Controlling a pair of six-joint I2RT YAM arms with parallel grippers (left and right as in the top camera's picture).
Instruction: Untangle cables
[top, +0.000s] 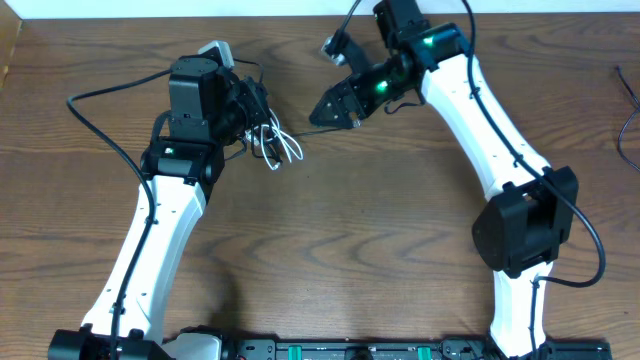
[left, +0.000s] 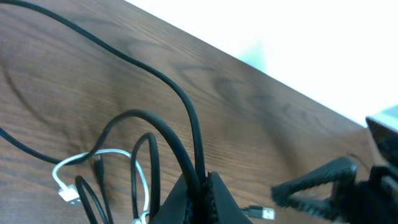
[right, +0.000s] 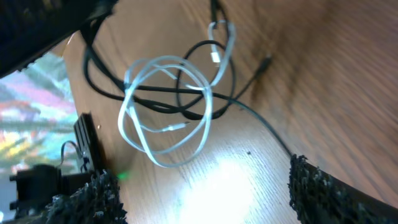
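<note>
Two fingers of the left gripper are pinched closed on a black strand of the cables, a black and white tangle hanging in the air from it. The right gripper, jaws wide and empty, hovers near the cables' other side.

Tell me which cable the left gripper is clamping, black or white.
The black cable: it runs from between the left gripper's shut fingertips, while the white cable loops free beside it.

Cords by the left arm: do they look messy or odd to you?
Yes. The white cord and the black cord are looped through each other in a tangled bundle rather than lying apart. The left pincer is shut on the black cord.
</note>
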